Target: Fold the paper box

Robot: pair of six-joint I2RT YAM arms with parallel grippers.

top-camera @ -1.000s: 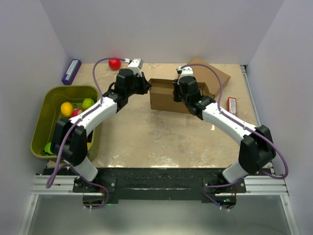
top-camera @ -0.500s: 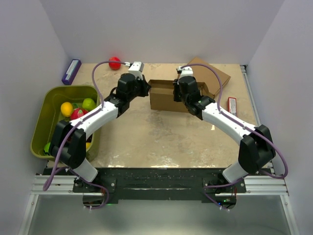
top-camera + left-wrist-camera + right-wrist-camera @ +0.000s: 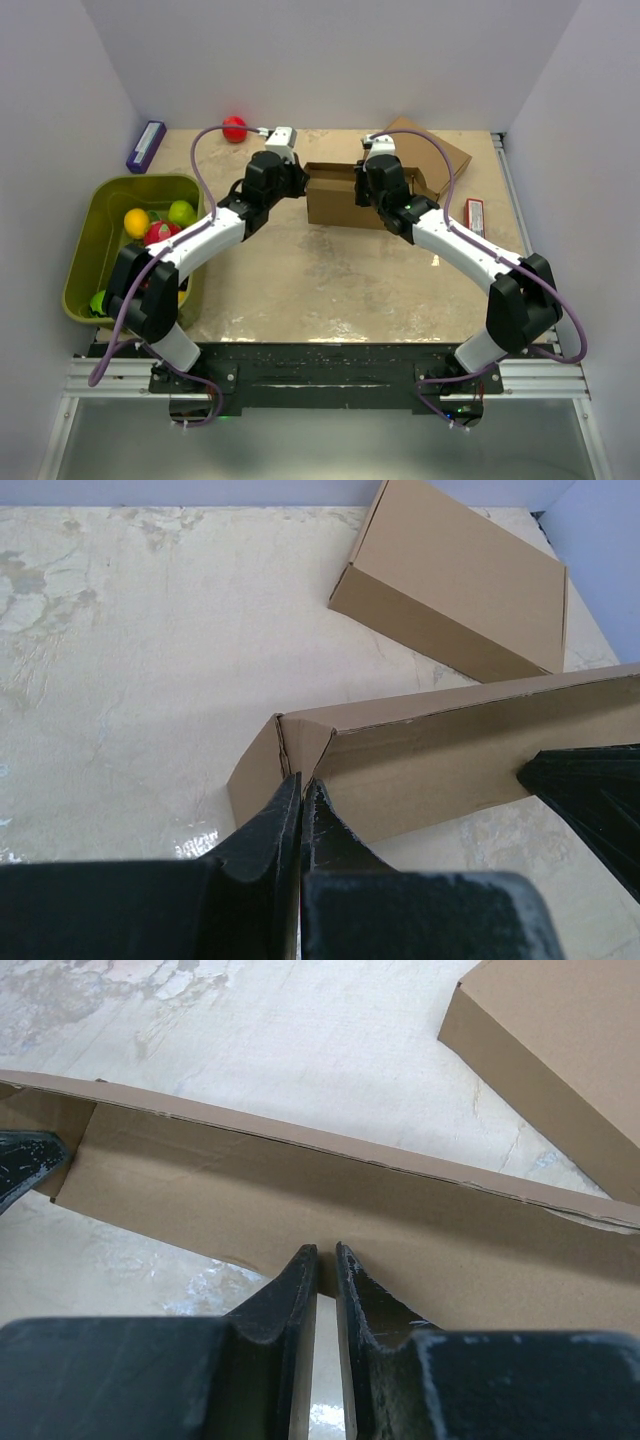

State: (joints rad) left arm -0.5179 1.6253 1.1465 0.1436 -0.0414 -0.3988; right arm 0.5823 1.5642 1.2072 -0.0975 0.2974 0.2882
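The paper box (image 3: 335, 200) lies at upper centre of the overhead view as a shallow, partly formed carton on the counter (image 3: 330, 280). Its long wall stands up and its left end flap is angled inward but not squared. The left claw (image 3: 301, 800) is shut tight, with nothing visible between its fingers, and its tips rest against the creased corner where that end flap meets the long wall. Over the last second this arm has hardly moved in the overhead frame, keeping the claw at the box's left end. That reads as a push meant to fold the flap in. The right claw (image 3: 326, 1265) sits at the middle of the long wall and has hardly shifted. Its fingers have drawn in to leave only a narrow slit. Its wrist view does not show whether cardboard is pinched in that slit or the tips merely brace the wall. Judged from this, the fold is under way but unfinished, since the left corner is not yet squared. The second carton (image 3: 432, 150), fully formed, rests just behind the box toward the upper right. A red ball (image 3: 234, 129) lies at the far edge of the counter, and a green bin (image 3: 92, 205) holding fruit sits at the left.
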